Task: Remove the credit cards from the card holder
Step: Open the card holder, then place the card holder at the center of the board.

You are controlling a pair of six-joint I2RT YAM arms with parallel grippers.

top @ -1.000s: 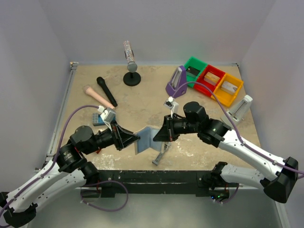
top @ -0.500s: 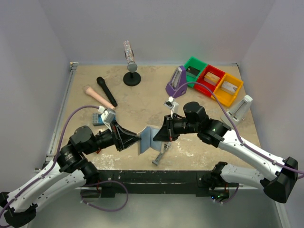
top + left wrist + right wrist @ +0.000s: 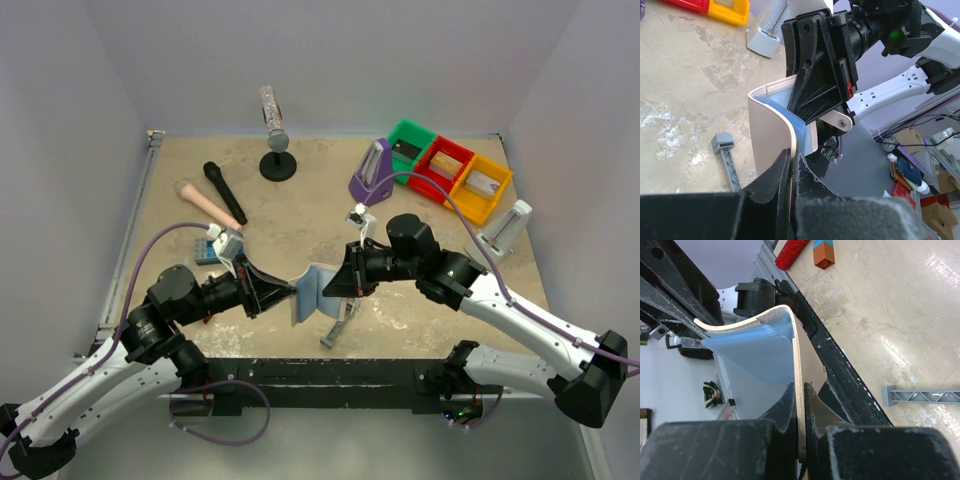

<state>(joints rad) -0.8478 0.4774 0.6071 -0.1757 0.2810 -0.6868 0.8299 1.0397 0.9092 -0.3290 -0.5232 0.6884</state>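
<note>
Item one, nearest me: bar (image 3: 337,322), grey, flat on the table (image 3: 300,205), just under the work.

Item two: card holder (image 3: 308,290), held off the table between the arms, bent open, blue lining showing. The left gripper (image 3: 791,155) is pinched tight on one flap's edge and the right gripper (image 3: 801,390) is clamped on the other. I judge this spreads the pockets for access.

Cards: I see none; presumably tucked inside.

Beyond: brick (image 3: 207,250), blue; microphone (image 3: 224,188), black; bins (image 3: 445,172), far right.
</note>
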